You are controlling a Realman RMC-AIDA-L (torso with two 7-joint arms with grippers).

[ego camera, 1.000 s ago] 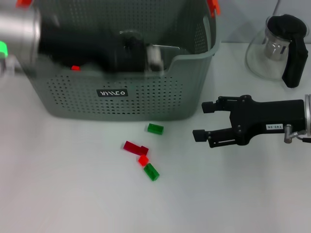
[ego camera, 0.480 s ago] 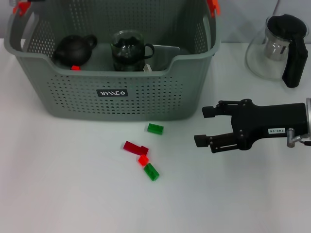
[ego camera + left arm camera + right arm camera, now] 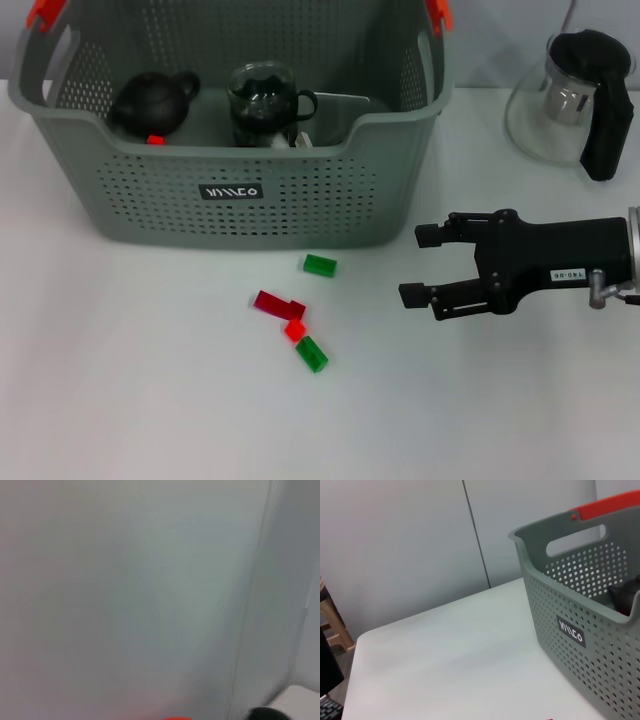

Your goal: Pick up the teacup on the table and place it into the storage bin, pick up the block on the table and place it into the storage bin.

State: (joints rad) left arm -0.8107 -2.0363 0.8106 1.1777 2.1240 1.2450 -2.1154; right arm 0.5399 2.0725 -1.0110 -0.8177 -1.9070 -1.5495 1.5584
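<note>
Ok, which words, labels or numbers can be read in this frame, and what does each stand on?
Black label on the storage bin: white lettering, stylised, not legible.
White sticker on the right gripper: small digits, upside down, too small to read.
No other text shows.

Storage bin (image 3: 240, 190): grey perforated plastic basket, orange clips on both handles, small black label with white lettering on its near wall. Upright on the white table, far-left of centre.

Teacup (image 3: 262, 104): dark glass cup, handle pointing right, upright inside the bin near the middle, just behind the near wall.

Blocks on the table in front of the bin, all lying flat:
- green block (image 3: 320, 265) just in front of the bin's near wall
- dark red block (image 3: 279, 304) nearer and left of it
- small red block (image 3: 294, 329) touching the dark red one
- second green block (image 3: 312, 353) nearest, touching the small red one
</note>
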